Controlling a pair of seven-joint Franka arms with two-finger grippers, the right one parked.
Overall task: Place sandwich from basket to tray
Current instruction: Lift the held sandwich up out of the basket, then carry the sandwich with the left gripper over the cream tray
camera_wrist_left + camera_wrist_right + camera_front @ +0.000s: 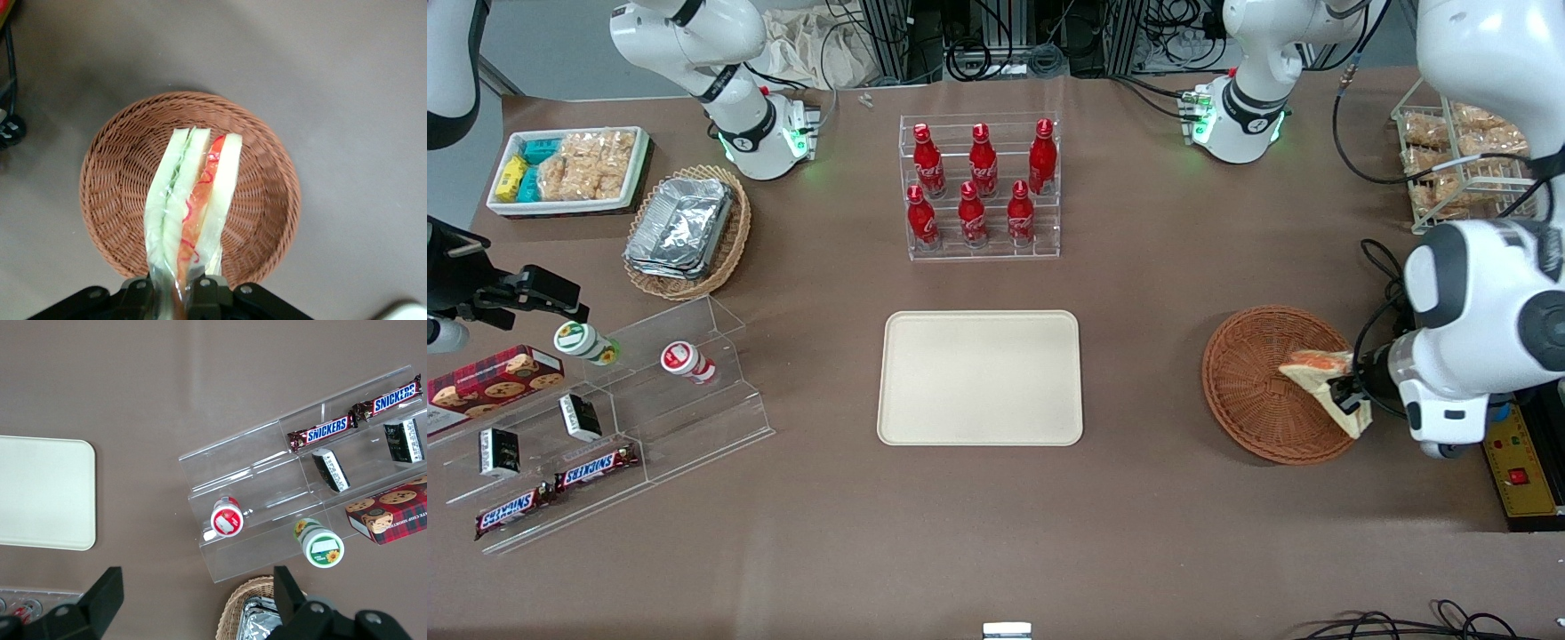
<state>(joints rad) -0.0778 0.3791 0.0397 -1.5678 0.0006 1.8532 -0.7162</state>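
Sandwich (193, 200) wrapped, edge-up above wicker basket (120, 167); beige tray (980, 378) apart.
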